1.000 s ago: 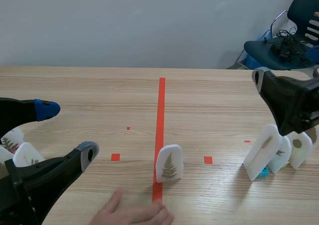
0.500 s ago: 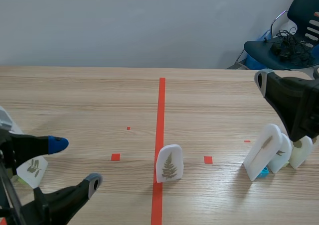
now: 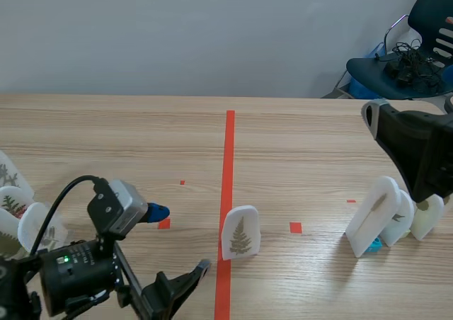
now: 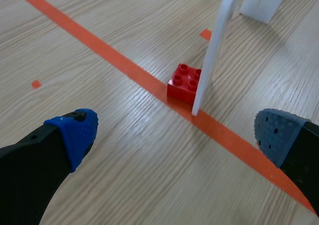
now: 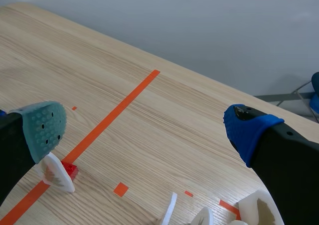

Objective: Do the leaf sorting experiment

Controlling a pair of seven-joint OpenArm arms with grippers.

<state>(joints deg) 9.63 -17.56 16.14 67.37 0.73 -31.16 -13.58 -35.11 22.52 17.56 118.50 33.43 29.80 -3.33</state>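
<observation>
A white card with a fern leaf (image 3: 241,233) stands upright on the orange-red centre line, clipped into a red brick (image 4: 185,83). My left gripper (image 3: 180,238) is open just left of it, low over the table. In the left wrist view the card (image 4: 217,41) shows edge-on, ahead of the open left gripper (image 4: 177,135) and clear of both fingers. My right gripper (image 5: 147,128) is open and raised over the table's right side, holding nothing. The fern card (image 5: 55,172) lies far off beneath its grey-green pad (image 5: 45,128).
Four white leaf cards (image 3: 373,214) stand bunched at the right, under the right arm (image 3: 417,150). Several more leaf cards (image 3: 14,200) stand at the left edge, behind the left arm. A chair (image 3: 410,58) with cables stands beyond the table's far right corner.
The left arm has swung in toward the centre line, bringing its open gripper near the fern card. A person's hand at the front edge one second ago is gone. The right arm has barely shifted.
</observation>
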